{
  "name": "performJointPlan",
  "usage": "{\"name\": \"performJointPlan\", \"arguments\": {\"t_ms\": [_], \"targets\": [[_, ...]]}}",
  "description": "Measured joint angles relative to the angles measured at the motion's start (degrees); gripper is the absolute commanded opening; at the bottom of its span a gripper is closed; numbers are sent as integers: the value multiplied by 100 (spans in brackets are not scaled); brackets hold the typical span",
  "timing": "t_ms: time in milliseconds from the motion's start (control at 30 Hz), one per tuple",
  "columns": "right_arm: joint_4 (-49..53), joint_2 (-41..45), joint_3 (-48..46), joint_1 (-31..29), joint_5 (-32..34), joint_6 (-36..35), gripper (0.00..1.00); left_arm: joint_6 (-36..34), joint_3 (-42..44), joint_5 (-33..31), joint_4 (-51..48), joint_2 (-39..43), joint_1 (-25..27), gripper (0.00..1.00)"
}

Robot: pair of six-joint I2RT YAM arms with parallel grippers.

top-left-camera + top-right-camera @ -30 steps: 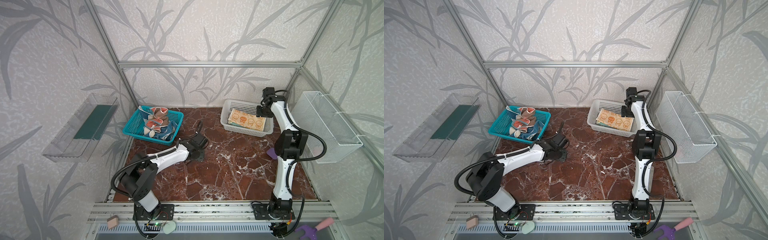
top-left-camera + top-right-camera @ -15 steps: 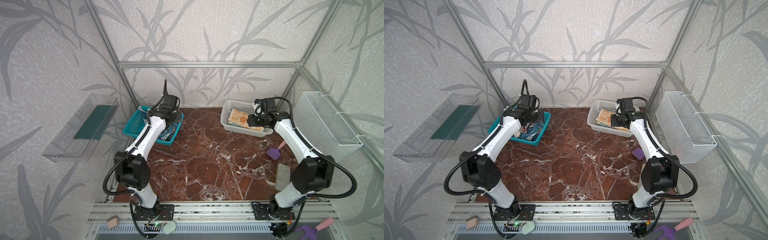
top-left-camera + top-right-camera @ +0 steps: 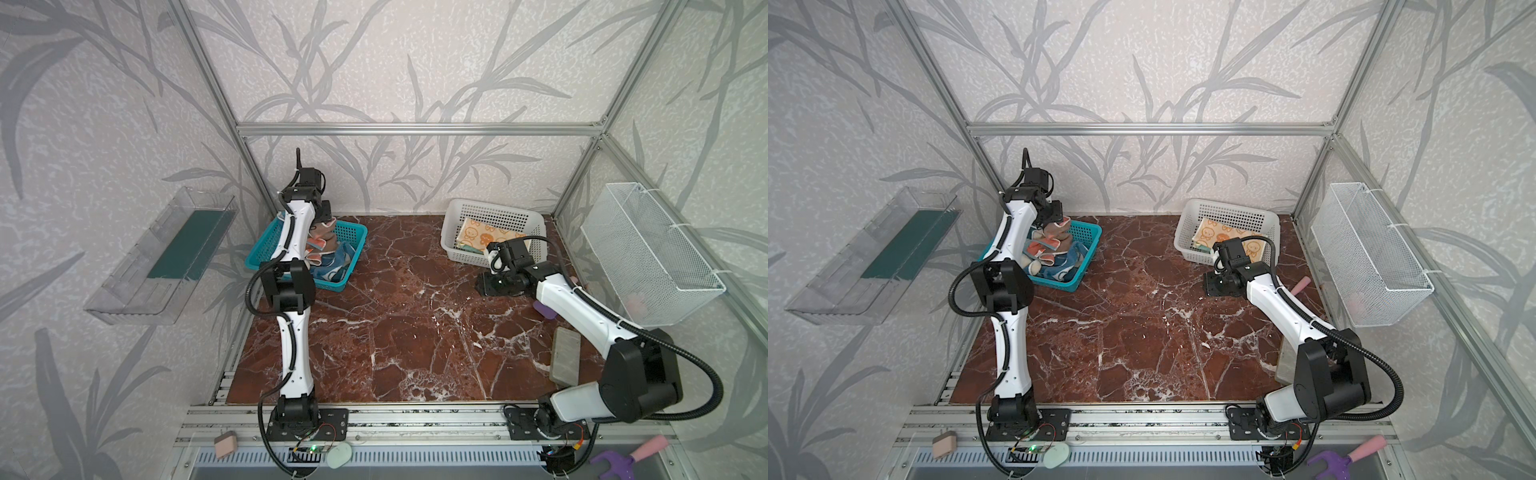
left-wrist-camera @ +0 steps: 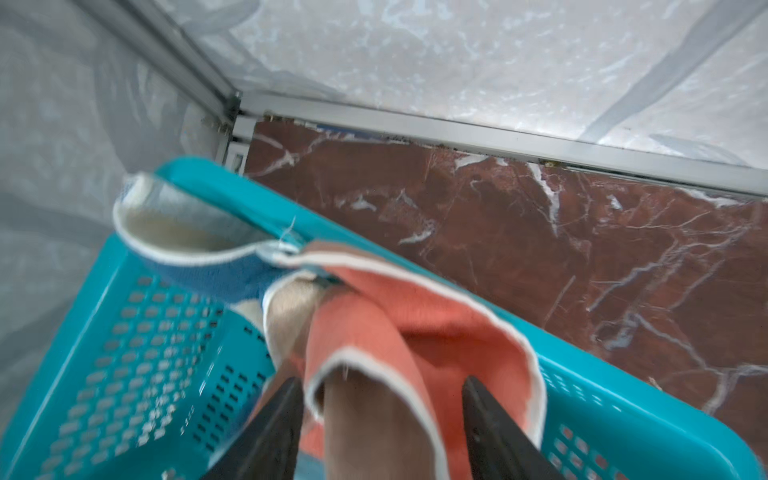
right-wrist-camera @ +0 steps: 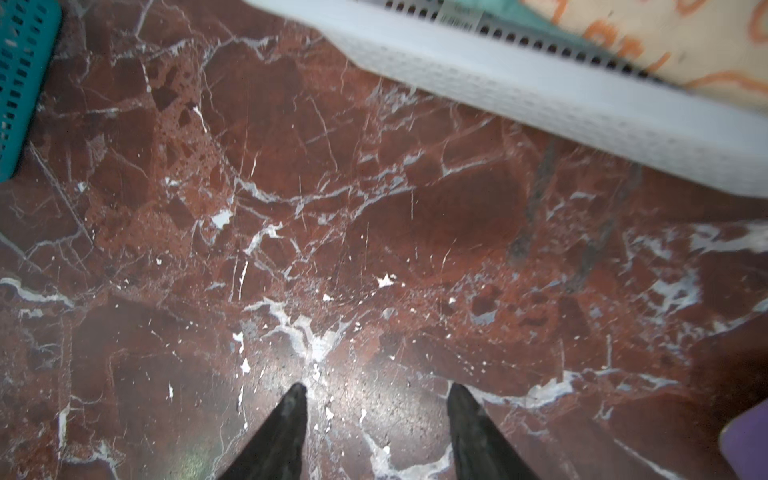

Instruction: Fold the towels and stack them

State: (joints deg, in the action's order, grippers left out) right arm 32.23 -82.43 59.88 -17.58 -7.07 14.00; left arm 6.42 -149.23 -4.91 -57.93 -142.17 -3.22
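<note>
The job looks to be in its early part. One cream towel with orange figures (image 3: 473, 237) lies folded flat in the white basket (image 3: 451, 232) at the far right. A green edge shows under it, so there may be a second folded piece beneath, though that is hard to tell. The rest of the towels sit crumpled in a heap in the teal basket (image 3: 356, 253) at the far left, among them a coral towel (image 4: 374, 316) and a blue towel (image 4: 220, 274), none of them folded. The marble table (image 3: 415, 332) between the baskets has no towel spread on it. The left gripper (image 4: 380, 382) is above the teal basket with its fingers apart on either side of a fold of the coral towel. Whether they are pinching it or only straddling it I cannot tell. The right gripper (image 5: 376, 390) hangs half open and empty just above the table, just in front of the white basket. My guess is that the coral towel comes out next, and each towel in the heap has yet to be laid out, folded and stacked.
</note>
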Motion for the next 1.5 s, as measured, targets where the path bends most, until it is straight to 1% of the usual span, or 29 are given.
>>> {"name": "performJointPlan", "arguments": {"t_ms": [33,67,100,133,233,333,433,500,600,667,733,833,900,933,967,1033,1067,1100,1167,1267,1333,1400,1500], "targets": [[-11,48,-90,-28,-9,55,55,-24,-173,96,-92,-160,-28,18],[-15,85,-155,-44,-11,105,55,-4,-164,214,-186,-201,-50,9],[-24,116,-190,-50,-15,149,55,-13,-87,352,-289,-190,-66,2],[-28,138,-195,-57,-20,181,55,0,-13,450,-350,-142,-68,0],[-116,190,-188,-76,-48,256,55,-37,310,765,-420,243,-87,0],[-138,208,-127,-109,-50,293,55,-15,356,1086,-422,863,-96,0],[-138,229,20,-155,-52,321,55,31,308,1558,-310,1773,-81,0],[-155,319,103,-184,-61,339,55,175,282,2000,-85,2520,-55,0],[-155,577,136,-208,-81,358,55,560,391,2645,654,3663,70,0],[-140,752,140,-221,-94,358,55,841,546,2951,1292,4330,295,0],[-85,905,144,-225,-94,363,55,1134,715,3224,1961,4865,619,0],[-22,1147,133,-225,-92,415,55,1700,1123,3727,2959,5370,999,0],[-24,1357,66,-225,-92,461,55,2120,1626,4004,3652,5617,1029,0],[-22,1478,7,-225,-90,481,55,2334,2013,4118,3991,5735,1036,0],[-20,1602,-72,-225,-90,494,55,2479,2450,4192,4247,5827,1058,8],[28,1766,-199,-225,-85,525,55,2660,3547,4256,4614,6000,1121,47],[59,1825,-267,-225,-74,544,55,2719,4218,4277,4745,6067,1158,54],[81,1864,-332,-225,-70,562,55,2723,4795,4282,4765,6109,1178,58],[125,1904,-485,-225,-74,605,55,2621,5978,4098,4452,5932,1204,60],[190,1880,-682,-225,-127,706,55,2404,7237,3633,3654,5556,1182,58],[195,1821,-778,-238,-188,765,55,2302,7960,3401,3206,5510,1156,56],[179,1674,-844,-317,-227,839,55,2251,8507,3228,3045,5707,1161,53],[116,1255,-855,-555,-299,914,54,2159,9031,2968,3047,6234,1368,50]]}}
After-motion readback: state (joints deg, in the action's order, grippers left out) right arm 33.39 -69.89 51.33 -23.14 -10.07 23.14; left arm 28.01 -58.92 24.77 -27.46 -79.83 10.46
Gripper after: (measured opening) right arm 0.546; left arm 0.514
